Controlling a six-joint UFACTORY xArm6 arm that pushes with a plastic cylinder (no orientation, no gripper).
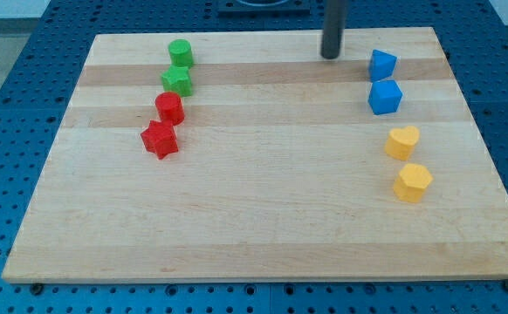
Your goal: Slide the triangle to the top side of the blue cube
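The blue triangle block [381, 64] lies near the view's top right of the wooden board [263, 218]. The blue cube [385, 97] sits just below it, the two almost touching. My tip [330, 56] stands on the board to the left of the blue triangle, a short gap away and slightly above its level. It touches no block.
A yellow heart block [402, 142] and a yellow hexagon block [413, 182] lie below the blue cube. On the left lie a green cylinder [181, 52], a green star [177, 81], a red cylinder [169, 108] and a red star [160, 139].
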